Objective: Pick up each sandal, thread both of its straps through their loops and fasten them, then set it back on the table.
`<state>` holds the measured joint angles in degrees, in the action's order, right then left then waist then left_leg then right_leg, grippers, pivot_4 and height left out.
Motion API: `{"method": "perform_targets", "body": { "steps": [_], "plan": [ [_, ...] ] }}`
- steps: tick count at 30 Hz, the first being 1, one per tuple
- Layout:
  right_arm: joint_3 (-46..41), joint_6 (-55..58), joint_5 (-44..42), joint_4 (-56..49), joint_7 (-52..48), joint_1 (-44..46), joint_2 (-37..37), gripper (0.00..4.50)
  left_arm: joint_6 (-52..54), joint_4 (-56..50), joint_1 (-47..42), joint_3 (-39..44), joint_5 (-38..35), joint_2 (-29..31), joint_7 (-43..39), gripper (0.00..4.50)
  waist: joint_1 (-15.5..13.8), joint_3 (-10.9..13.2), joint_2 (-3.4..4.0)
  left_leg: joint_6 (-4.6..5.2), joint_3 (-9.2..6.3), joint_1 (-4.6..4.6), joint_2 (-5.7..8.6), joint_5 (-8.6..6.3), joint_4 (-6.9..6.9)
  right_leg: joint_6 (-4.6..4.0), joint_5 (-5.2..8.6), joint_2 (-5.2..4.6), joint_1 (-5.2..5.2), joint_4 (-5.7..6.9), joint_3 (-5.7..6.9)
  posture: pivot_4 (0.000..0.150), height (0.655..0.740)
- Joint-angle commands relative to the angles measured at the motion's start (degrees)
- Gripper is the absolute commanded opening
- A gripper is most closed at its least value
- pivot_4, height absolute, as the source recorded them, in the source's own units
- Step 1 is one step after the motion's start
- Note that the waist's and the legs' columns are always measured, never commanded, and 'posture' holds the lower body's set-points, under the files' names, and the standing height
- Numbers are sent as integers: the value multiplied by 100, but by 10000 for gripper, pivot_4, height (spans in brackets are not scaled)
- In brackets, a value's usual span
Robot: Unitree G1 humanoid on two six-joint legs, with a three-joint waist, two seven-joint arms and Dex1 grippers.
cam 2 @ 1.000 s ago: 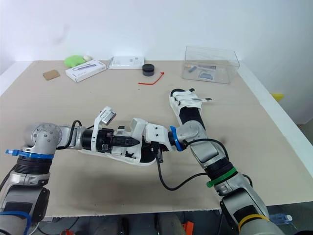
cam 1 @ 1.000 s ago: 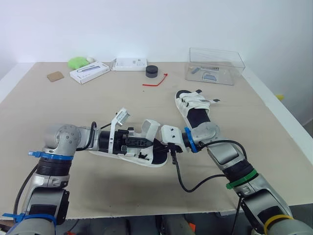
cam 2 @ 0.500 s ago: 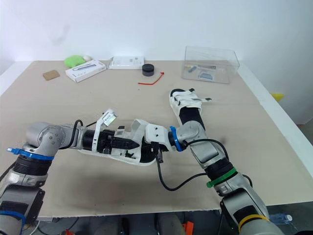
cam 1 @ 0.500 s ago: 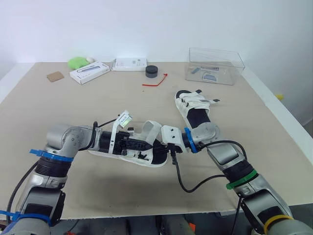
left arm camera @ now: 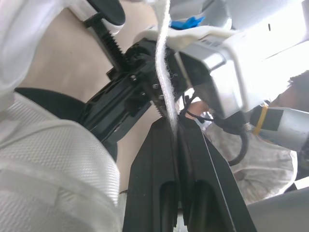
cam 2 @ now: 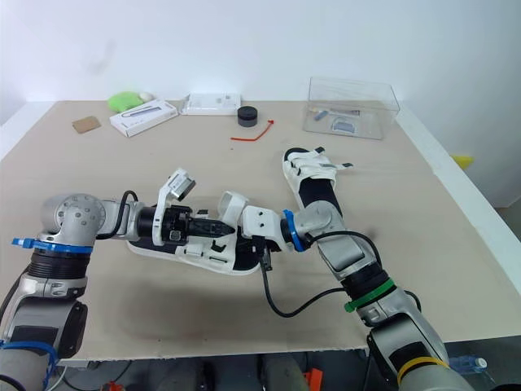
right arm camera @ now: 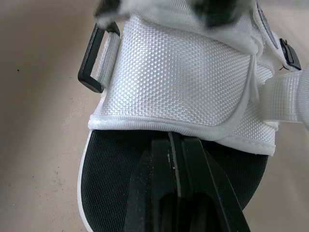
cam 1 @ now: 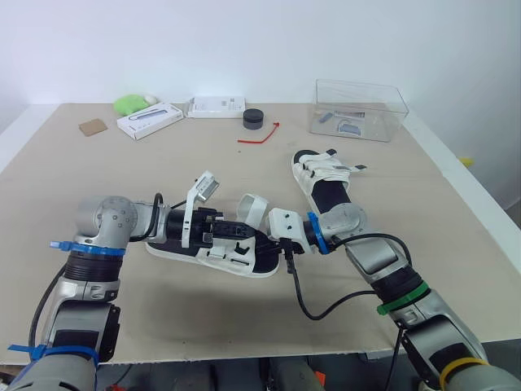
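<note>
One white sandal with a black footbed (cam 1: 218, 254) lies flat at the middle of the table, between my two arms. My left gripper (cam 1: 244, 231) is shut on a thin white strap (left arm camera: 162, 72) of this sandal, pinched edge-on between its fingertips (left arm camera: 166, 129). The strap's free end (cam 1: 251, 205) curls upward. My right gripper (cam 1: 265, 245) meets the sandal from the other side, shut over its footbed at the edge of the white mesh upper (right arm camera: 183, 87). A black loop (right arm camera: 91, 63) sticks out beside that upper. The second sandal (cam 1: 322, 182) rests flat behind my right arm.
A clear plastic box (cam 1: 358, 110) stands at the back right. Along the back edge sit a black round puck (cam 1: 253, 119), a red tie (cam 1: 259, 134), two white boxes (cam 1: 148, 120) (cam 1: 216, 107), a green lump (cam 1: 129, 103) and a brown tile (cam 1: 92, 127).
My left wrist has turned and lifted slightly, and the strap's free end now curls higher. The right arm and the second sandal have stayed put.
</note>
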<state>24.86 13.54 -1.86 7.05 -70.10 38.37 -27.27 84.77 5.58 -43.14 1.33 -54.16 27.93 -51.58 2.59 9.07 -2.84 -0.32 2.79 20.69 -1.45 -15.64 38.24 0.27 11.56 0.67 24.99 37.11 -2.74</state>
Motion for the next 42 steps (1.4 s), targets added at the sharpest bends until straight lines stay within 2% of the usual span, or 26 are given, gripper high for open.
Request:
{"method": "perform_targets", "body": {
  "steps": [1, 8, 22, 35, 42],
  "plan": [
    [279, 100, 292, 297, -31, -116, -59, 0, 266, -266, -179, 166, -217, 1, 66, 1163, 1, 0, 0, 0, 1, 0, 0, 0, 0, 0, 0, 0, 0, 0, -1, 1500, 7400],
    [281, 114, 291, 313, -4, -108, -32, 0, 120, -670, 246, -40, -37, 6, 232, 1163, 3, 1, 0, -1, 2, 1, -1, 0, -2, 0, 0, -4, 3, 0, -4, 1500, 7400],
    [280, 112, 290, 298, -4, -131, -58, 0, -451, -83, 197, -213, 392, 87, 239, 1163, 0, 0, 1, 0, 1, -3, -3, 1, 0, -2, -1, 1, 0, 0, -1, 1500, 7400],
    [286, 96, 294, 311, -3, -130, -53, 0, -526, -465, 398, -780, 457, 518, -222, 1163, 1, 0, 1, 0, 2, -3, -3, 0, -3, -4, 1, 2, 1, 0, -2, 1500, 7400],
    [294, 75, 299, 312, 0, -134, -51, 0, -649, -529, 481, -912, 535, 525, -266, 1163, 1, -2, 3, 0, 2, -3, -3, 0, -4, -6, 2, 2, 1, 0, -1, 1500, 7400]
  ]
}}
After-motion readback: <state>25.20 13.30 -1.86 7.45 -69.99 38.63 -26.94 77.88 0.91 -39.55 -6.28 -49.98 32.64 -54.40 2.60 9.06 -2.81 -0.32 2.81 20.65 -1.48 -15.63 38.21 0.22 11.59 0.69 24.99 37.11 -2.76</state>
